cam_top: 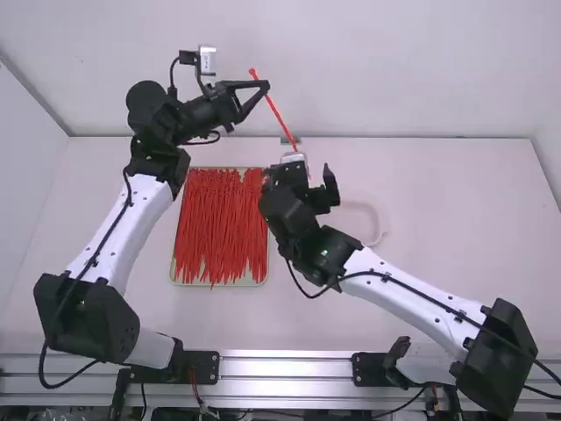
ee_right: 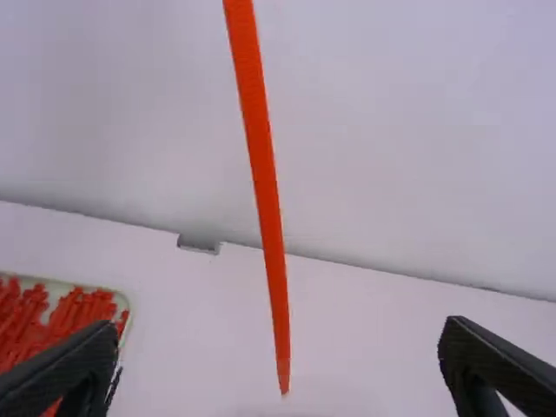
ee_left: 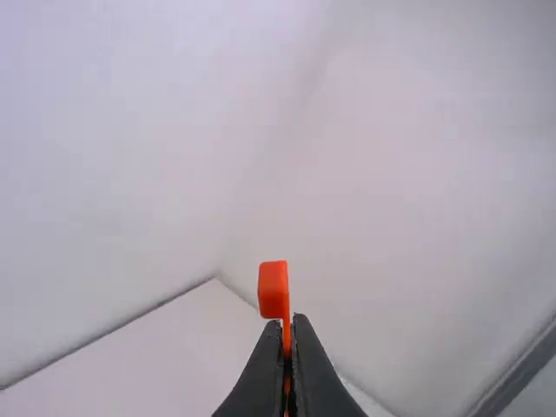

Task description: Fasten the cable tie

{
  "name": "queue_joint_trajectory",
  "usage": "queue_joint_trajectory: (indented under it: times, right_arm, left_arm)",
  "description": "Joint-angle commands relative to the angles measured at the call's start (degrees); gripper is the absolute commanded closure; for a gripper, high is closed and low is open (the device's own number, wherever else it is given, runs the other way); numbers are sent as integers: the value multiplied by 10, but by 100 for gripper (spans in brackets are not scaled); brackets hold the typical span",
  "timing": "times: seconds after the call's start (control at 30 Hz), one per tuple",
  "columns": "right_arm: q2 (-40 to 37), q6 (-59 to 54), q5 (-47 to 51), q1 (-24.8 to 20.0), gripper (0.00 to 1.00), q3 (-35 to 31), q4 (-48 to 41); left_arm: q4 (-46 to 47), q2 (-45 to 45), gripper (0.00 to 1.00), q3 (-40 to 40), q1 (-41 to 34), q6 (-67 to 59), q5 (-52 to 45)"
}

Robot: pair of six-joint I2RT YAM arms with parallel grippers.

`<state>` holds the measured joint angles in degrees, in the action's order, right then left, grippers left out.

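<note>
Gripping a single orange-red cable tie (cam_top: 273,110) just below its square head, the left gripper (cam_top: 254,92) is clenched tight on the strap. It is held high above the far edge of the white table (cam_top: 438,202), up against the pale back wall (cam_top: 394,61). In the left wrist view the head (ee_left: 273,288) stands clear above the two pressed-together fingertips (ee_left: 269,365), with the corner where two walls meet behind it. From the left gripper the tie slants down towards the right gripper (cam_top: 311,175), which sits lower, near the middle of the table, and is spread wide with nothing in it. In the right wrist view the strap's pointed tip shows between the two black fingers (ee_right: 69,360), well apart from each. On the table below the left arm lies a flat, pale-rimmed tray (cam_top: 219,284), heaped with a dense bundle of red ties (cam_top: 219,224) that run lengthwise away from the camera. A thin white cord (cam_top: 379,226) loops on the bare tabletop just beyond the right arm. A small grey bracket (cam_top: 290,139) sits where the table meets the back wall. White side panels close in the table on both sides, and an aluminium rail (cam_top: 280,364) runs along the near edge and carries both arm bases.
</note>
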<state>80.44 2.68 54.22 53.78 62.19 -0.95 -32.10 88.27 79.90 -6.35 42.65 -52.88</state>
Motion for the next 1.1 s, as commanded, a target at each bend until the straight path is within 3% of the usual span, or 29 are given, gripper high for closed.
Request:
queue_joint_trajectory:
  times: [0.0,0.6,0.73,0.9,1.07]
  right_arm:
    - [-19,-4,-65,3,2,20,-11]
    - [-122,-77,-303,-15,2,20,-103]
    - [-140,-109,-398,-46,2,20,-117]
    - [-157,-121,-536,-116,2,20,-127]
    - [-160,-137,-728,-215,2,20,-130]
  left_arm:
    - [2,-16,99,19,18,-7,-9]
    - [30,-16,99,19,64,-35,-37]
    - [38,-16,99,19,64,-64,-66]
    - [72,-16,99,19,64,-102,-85]
    - [66,-16,99,19,64,-112,-153]
